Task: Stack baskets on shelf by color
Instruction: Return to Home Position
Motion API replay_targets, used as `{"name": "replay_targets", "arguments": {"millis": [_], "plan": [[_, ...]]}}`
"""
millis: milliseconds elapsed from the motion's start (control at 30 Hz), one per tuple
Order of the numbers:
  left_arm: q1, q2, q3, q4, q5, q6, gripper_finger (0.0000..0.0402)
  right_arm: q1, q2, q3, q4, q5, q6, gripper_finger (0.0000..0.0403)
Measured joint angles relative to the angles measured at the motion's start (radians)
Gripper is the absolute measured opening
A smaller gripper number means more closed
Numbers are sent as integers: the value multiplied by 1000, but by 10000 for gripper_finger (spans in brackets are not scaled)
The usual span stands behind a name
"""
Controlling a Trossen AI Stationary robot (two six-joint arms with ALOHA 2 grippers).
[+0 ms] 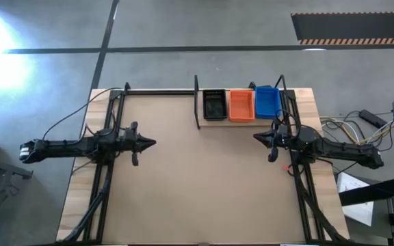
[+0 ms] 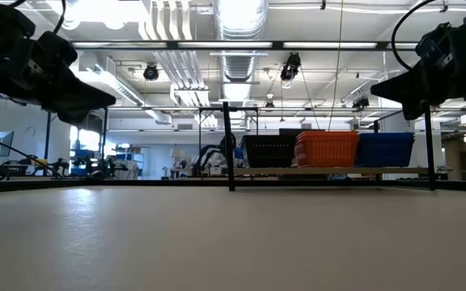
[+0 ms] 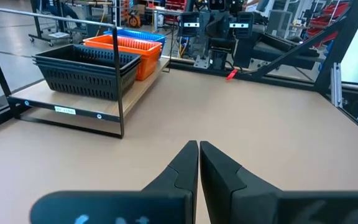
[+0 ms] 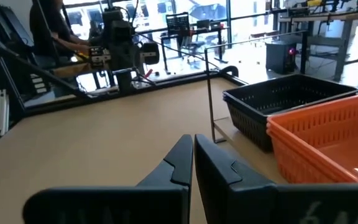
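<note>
The wide brown table (image 1: 197, 184) takes up most of the scene, its top bare between the two arms. It stands on a grey concrete floor (image 1: 183, 27), with a strip of orange-and-white striped tape (image 1: 354, 41) on the floor beyond the far edge. Looking level across the table, the room behind is a big workshop with round ceiling ducts (image 2: 241, 24) and bright strip lights overhead.

The two dark arms reach in from opposite sides and point at each other. The left gripper (image 1: 152, 143) hovers above the table with its fingers pressed together and nothing between them. The right gripper (image 1: 256, 137) is the same: closed and empty.

The shelf (image 3: 73, 112), a light-wood plank between black uprights, lies close beside the right gripper toward the table's far edge, and well across the table from the left gripper. On it I count three stacks side by side. The black baskets (image 1: 215, 104) are at the end nearest the left gripper, the orange baskets (image 1: 241, 104) in the middle, and the blue baskets (image 1: 267, 101) on the right arm's side. I cannot count the baskets in each stack.

A small white label (image 3: 65, 110) is stuck on the plank's edge; its writing is too small to read.
</note>
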Motion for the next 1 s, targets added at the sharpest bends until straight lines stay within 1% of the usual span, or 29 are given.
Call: {"name": "replay_targets", "arguments": {"millis": [300,433,700,833,1000], "plan": [[-1,-8,0,-4,0,0,0,8,0,5,-7,8,0,9],[-1,-66,0,-10,0,0,0,25,-3,6,-7,8,0,9],[-1,-265,0,4,1,0,0,24,-75,-1,-1,8,0,9],[-5,-256,0,60,3,0,0,24,-101,-2,13,9,0,9],[-7,-256,0,71,3,0,0,24,-101,-2,30,11,0,9]]}}
